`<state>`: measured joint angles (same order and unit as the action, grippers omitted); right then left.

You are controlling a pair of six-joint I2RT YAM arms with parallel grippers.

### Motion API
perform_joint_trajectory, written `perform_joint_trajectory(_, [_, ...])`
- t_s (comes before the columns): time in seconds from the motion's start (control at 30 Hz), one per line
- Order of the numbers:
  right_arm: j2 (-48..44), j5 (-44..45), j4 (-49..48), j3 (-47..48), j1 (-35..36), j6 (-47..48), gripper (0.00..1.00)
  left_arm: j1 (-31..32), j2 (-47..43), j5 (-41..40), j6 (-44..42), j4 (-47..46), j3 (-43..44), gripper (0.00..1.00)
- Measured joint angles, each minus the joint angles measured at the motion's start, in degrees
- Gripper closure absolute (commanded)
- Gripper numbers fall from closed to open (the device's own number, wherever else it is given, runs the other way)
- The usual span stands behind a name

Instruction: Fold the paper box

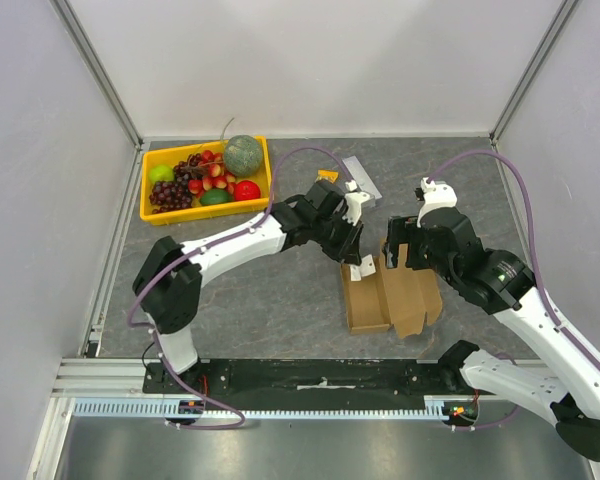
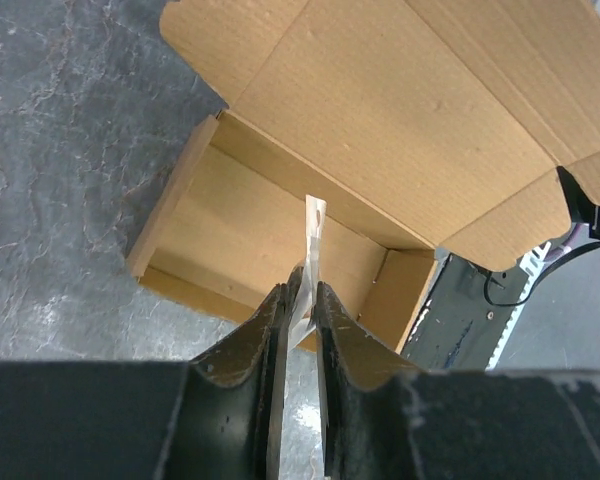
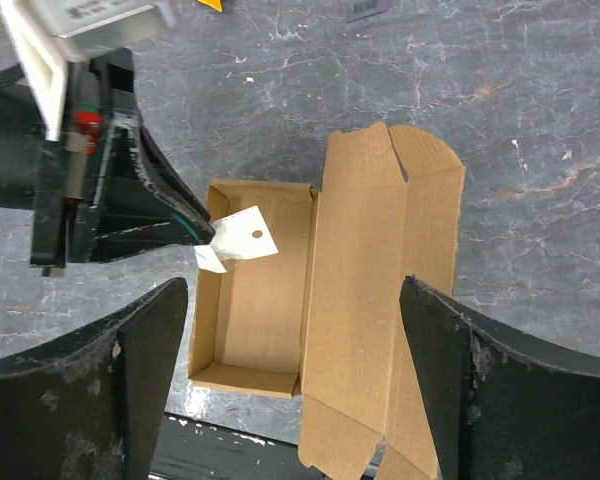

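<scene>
The paper box is brown corrugated cardboard lying near the table's front, its tray formed and its lid flat open to the right with flaps out. My left gripper hangs over the tray's far end, shut on a small white tag with a punched hole. In the left wrist view the tag stands edge-on between the jaws of that gripper, above the box's open inside. My right gripper is wide open above the box and lid, holding nothing; in the top view it sits just right of the left one.
A yellow tray of fruit stands at the back left. A small grey bar and a small orange piece lie behind the left gripper. Grey walls close the table on three sides; the black base rail runs along the front.
</scene>
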<state>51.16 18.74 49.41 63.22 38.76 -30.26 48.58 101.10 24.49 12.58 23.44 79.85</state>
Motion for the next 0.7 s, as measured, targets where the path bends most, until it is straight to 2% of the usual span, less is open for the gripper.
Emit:
perform_joint_trajectory(0.27, [0.00, 0.66, 0.92, 0.00, 0.00, 0.00, 0.06, 1.29, 5.99, 2.54, -0.02, -0.42, 1.60, 0.77])
perform_joint_trajectory(0.7, [0.00, 0.66, 0.94, 0.00, 0.00, 0.00, 0.06, 2.40, 7.19, 4.52, -0.04, -1.25, 1.57, 0.72])
